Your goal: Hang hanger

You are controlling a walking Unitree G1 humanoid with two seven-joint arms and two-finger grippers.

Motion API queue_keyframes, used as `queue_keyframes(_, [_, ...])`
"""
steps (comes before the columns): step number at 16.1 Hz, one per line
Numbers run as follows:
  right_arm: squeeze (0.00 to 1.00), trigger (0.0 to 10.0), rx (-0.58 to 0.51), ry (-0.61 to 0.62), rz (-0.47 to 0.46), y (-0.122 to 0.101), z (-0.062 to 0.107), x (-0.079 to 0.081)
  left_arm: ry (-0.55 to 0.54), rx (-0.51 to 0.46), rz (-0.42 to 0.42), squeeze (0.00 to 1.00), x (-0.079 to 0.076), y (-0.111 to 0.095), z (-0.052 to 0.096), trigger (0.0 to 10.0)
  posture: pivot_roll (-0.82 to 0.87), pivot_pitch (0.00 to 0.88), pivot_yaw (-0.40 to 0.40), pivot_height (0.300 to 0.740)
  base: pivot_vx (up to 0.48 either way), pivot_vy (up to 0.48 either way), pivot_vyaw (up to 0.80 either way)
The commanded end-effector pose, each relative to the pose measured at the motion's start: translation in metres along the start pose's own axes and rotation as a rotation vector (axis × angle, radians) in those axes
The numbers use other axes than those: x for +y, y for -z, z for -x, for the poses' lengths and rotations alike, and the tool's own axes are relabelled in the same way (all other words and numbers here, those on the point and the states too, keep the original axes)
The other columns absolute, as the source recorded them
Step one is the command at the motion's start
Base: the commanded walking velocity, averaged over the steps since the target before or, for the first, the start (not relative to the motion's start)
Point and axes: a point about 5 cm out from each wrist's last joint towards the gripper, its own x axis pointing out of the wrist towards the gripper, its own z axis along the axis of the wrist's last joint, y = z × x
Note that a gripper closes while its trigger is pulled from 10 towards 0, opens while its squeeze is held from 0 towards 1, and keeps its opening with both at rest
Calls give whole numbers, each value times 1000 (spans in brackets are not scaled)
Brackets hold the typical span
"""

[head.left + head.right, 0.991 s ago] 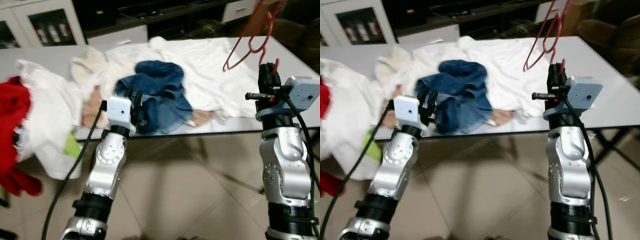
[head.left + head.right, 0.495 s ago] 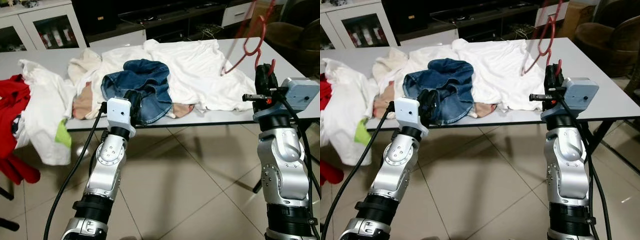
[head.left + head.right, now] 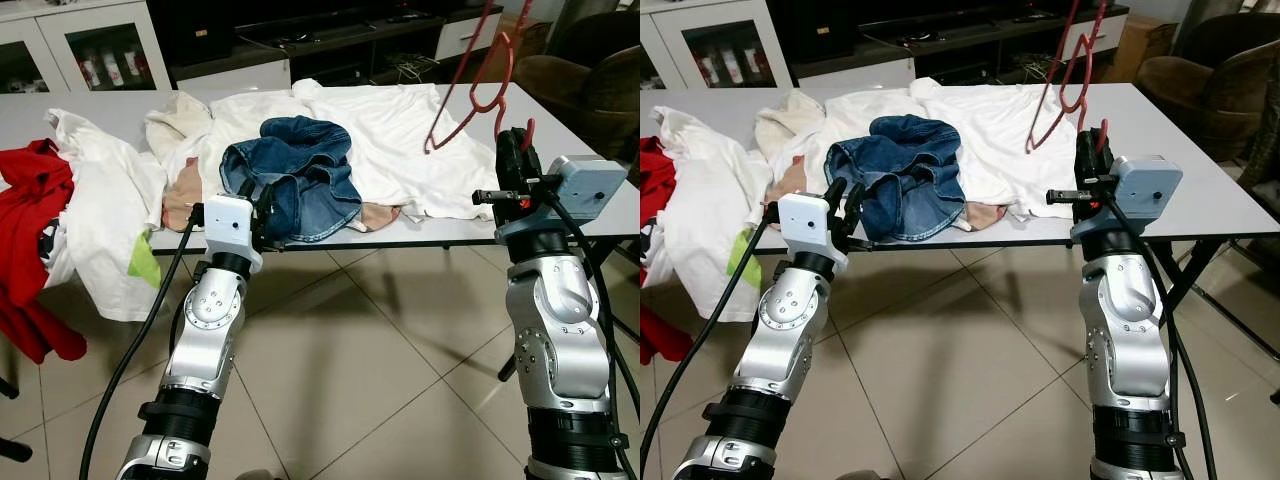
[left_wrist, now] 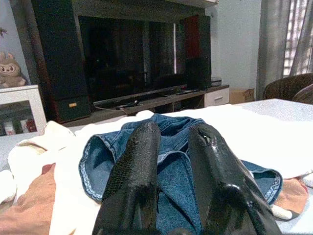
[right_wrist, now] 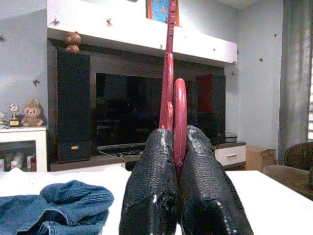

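Up at the near edge of the white table (image 3: 590,215), right gripper (image 3: 1092,150) raised with both black fingers (image 5: 151,186) pinched tight around the thin rod of a red wire hanger (image 3: 478,95), clamped at its low end so the rest rises above the fingertips and leans away over the tabletop (hook end down at the fingers, body running out past the top of the frame). Seen from the right wrist: red wire standing straight up out of the narrow seam between the two pads, dark television (image 5: 127,110) and white shelf (image 5: 122,32) on the far wall beyond the tips. Left gripper (image 3: 843,200) held low at the table's front edge, holding nothing, fingers (image 4: 132,181) set a little apart with a slim gap between them. Just ahead of those tips, a crumpled pair of blue jeans (image 3: 295,180) lying on a spread white shirt (image 3: 400,130), a peach cloth (image 4: 24,215) poking out beneath. Farther off to the outer side of the left fingers, a white garment (image 3: 100,210) draped over the table's edge, with red clothing (image 3: 25,230) beside it.
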Motion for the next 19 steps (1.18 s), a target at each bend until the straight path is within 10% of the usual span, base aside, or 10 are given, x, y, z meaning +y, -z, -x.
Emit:
queue_keyframes(1, [0, 10000, -1, -8, 3, -1, -1, 2, 1, 9, 2, 0, 0, -1, -3, 10000, 64, 0, 61, 740, 0, 0, 0])
queue_keyframes(19, [0, 10000, 8, -13, -2, 1, 0, 4, 10, 23, 2, 0, -1, 1, -3, 10000, 65, 5, 62, 740, 224, 0, 0])
